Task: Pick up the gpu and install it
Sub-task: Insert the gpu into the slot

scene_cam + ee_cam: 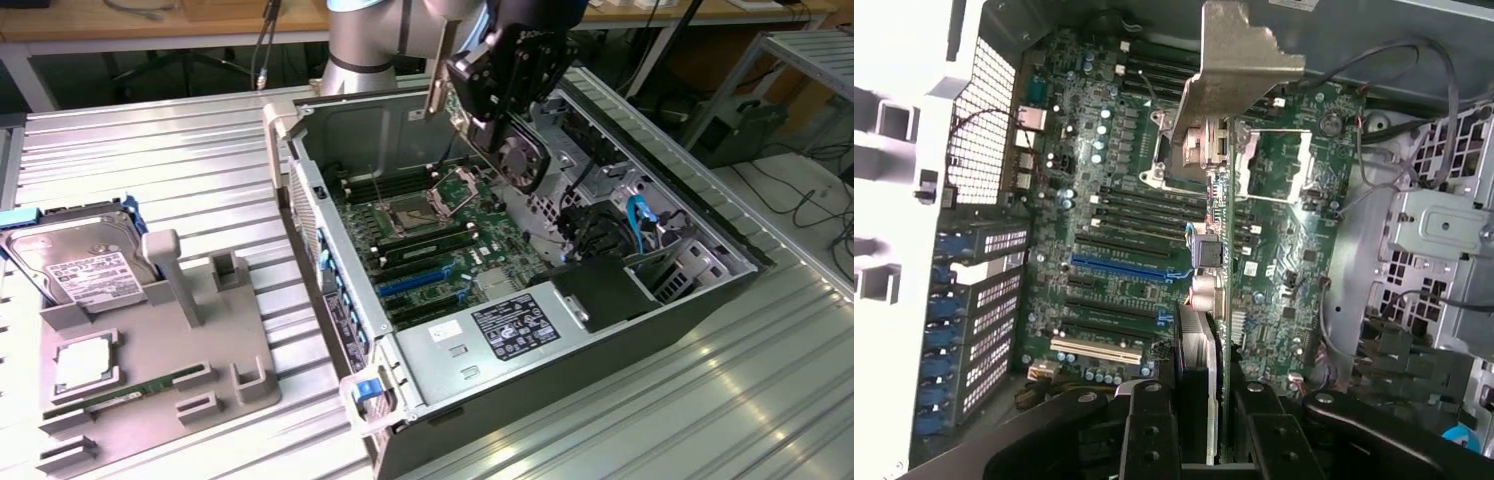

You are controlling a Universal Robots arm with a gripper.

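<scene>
The black two-fingered gripper (pixel 1206 425) pinches the gpu (pixel 522 157), a thin dark circuit card with a round black fan and a slim pale metal end bracket (pixel 1239 60), by its flat faces. The card hangs with its edge toward the green motherboard (pixel 441 245) inside the open grey sheet-metal computer case (pixel 654 340), which lies on the ribbed metal table (pixel 160 150)

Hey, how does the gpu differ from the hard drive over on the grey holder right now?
The gpu is dark with a round black fan; the hard drive is silver with a white label. The gpu hangs in the hand above the open computer case; the hard drive stands propped in the grey holder. Both are flat, slab-like parts.
</scene>
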